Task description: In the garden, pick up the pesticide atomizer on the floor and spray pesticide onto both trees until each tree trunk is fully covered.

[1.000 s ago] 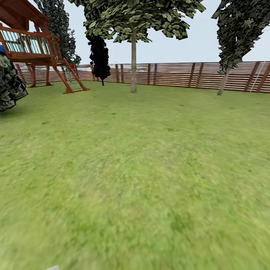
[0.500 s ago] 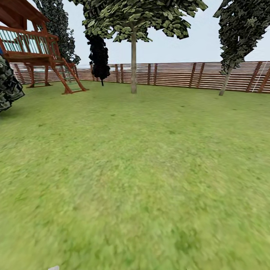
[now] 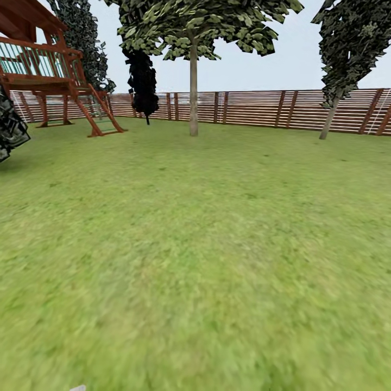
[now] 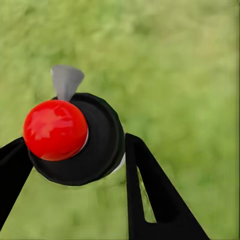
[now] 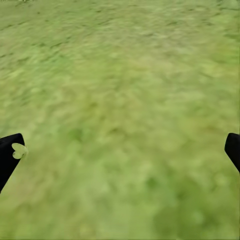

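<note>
Left wrist view: the left gripper [image 4: 75,170] is closed on the pesticide atomizer [image 4: 87,145], its 2 black fingers [image 4: 150,200] pressed against opposite sides of the round black body. A glossy red cap [image 4: 55,130] sits on top of that body, and a small grey nozzle [image 4: 66,82] projects past it over blurred lawn [image 4: 180,65]. Right wrist view: the right gripper [image 5: 122,155] is spread wide and holds nothing; only its 2 dark fingertips [image 5: 9,152] enter at opposite edges, with grass between them. Head view: the floor [image 3: 206,260] is a mottled green lawn running from the near edge to the boundary. A small grey tip [image 3: 77,388] shows at the near edge; what it belongs to cannot be told. Far across the lawn stands 1 tree [image 3: 193,32] with a straight grey-tan tree trunk [image 3: 193,92] and a broad leafy canopy, just before the brown slatted fence [image 3: 255,108]. A wooden play structure [image 3: 49,70] with a ladder stands far left. A dark columnar tree [image 3: 142,81] rises between them, and a dark tree with a thin leaning trunk [image 3: 347,49] stands far right.
</note>
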Available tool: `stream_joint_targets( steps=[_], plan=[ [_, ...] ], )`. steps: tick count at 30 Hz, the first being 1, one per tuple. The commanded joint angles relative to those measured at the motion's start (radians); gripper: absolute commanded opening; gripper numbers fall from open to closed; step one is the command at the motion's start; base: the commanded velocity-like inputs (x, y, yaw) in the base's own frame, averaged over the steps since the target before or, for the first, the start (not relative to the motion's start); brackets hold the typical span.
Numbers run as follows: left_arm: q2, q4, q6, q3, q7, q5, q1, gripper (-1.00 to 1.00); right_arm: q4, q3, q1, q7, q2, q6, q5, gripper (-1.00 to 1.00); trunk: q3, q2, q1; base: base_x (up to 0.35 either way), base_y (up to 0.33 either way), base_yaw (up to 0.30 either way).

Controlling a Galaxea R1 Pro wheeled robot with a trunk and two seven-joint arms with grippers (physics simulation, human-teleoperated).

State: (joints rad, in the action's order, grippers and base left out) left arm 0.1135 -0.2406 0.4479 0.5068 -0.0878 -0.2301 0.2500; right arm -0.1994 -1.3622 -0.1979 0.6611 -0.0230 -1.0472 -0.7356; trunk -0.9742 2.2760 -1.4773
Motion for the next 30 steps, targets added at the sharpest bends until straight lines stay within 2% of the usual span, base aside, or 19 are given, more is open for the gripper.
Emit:
stream_joint_targets(
  steps=[1, 30],
  plan=[
    [0.0, 0.0, 0.0, 0.0, 0.0, 0.0, 0.0, -1.0, 0.0, 0.0, 0.0, 0.0, 0.0, 0.0, 0.0, 1.0, 0.0, 0.0, 0.0, 0.337, 0.0, 0.0],
    [0.0, 0.001, 0.0, 0.0, 0.0, 0.0, 0.0, -1.0, 0.0, 0.0, 0.0, 0.0, 0.0, 0.0, 0.001, 1.0, 0.0, 0.0, 0.0, 0.338, 0.0, 0.0]
  ],
)
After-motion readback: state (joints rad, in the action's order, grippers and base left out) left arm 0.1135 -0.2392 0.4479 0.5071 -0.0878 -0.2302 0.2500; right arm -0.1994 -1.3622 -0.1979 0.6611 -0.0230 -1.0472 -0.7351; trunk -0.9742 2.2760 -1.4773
